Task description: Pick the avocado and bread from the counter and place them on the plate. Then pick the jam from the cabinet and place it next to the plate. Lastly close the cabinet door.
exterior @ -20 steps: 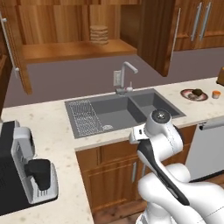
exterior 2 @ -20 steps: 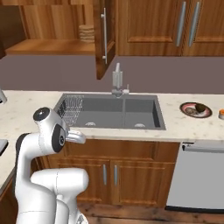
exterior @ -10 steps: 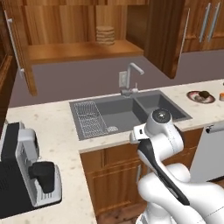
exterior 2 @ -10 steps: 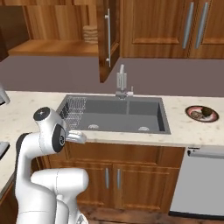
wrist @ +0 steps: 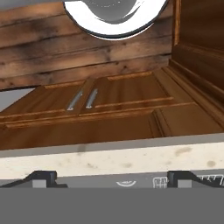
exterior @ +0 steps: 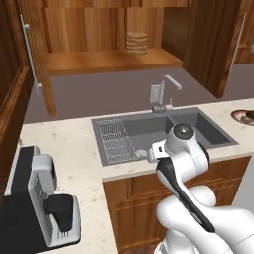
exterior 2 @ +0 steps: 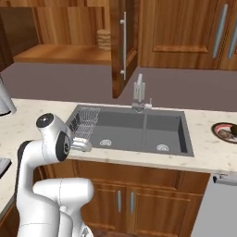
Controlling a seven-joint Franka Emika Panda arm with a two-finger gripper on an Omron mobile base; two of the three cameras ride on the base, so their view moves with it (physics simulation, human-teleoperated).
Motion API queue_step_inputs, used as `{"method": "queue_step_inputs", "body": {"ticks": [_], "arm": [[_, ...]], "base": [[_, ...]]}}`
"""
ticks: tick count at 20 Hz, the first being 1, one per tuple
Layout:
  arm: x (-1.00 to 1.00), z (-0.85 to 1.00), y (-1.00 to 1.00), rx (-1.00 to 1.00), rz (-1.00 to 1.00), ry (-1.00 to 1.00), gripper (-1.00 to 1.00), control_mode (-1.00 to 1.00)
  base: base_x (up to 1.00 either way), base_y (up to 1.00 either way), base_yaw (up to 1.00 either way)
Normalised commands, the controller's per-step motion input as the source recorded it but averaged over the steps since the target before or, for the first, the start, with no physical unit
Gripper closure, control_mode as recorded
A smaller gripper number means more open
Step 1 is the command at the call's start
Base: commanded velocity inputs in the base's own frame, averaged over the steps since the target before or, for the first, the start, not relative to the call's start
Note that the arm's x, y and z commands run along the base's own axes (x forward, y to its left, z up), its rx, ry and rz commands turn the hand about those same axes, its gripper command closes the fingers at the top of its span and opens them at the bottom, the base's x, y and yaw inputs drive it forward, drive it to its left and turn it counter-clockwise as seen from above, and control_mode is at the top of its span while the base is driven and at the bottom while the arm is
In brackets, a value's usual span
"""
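Beige speckled counter [exterior: 74, 149] across the middle, wrapped round a grey steel sink [exterior: 198, 131]. Spotted a wire dish rack [exterior: 116, 141] in the left basin and a silver faucet [exterior: 166, 92] behind the divider. Up above, found the cabinet [exterior: 99, 34] wide open: left cabinet door [exterior: 44, 74] swung out with its long bar handle showing, right cabinet door [exterior: 213, 44] swung out too, dark and nearly edge-on. Noted a tan ridged stack [exterior: 136, 43] on the shelf inside, towards the right; could not tell what it was.

Over on the far right, caught the plate [exterior 2: 217, 129] flat on the counter, well apart from the sink and cut by the picture's edge. Made out the bread [exterior 2: 227, 134] as a brown lump on it. Could not pick out the avocado for certain; too small.

Down at the lower left of the left base view, passed a black and grey coffee machine [exterior: 34, 203] on the counter.

And the gripper [wrist: 113, 178]: jaws spread wide, both dark fingertips [wrist: 43, 177] far apart, nothing between them. Looked from the hand straight past the counter's pale front edge at the lower wood doors [wrist: 113, 100] with their short handles.
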Motion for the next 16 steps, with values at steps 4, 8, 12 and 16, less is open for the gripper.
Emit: {"method": "queue_step_inputs", "body": {"ticks": [4,8,12,16], "arm": [[0.00,0.00,0.00,0.00,0.00,0.00,-1.00,1.00],[0.00,0.00,0.00,0.00,0.00,0.00,-1.00,1.00],[0.00,0.00,0.00,0.00,0.00,0.00,-1.00,1.00],[0.00,0.00,0.00,0.00,0.00,0.00,-1.00,1.00]], "base": [[0.29,0.24,0.09],[0.42,0.22,0.06],[0.51,0.21,0.05],[0.32,0.18,0.03]]}}
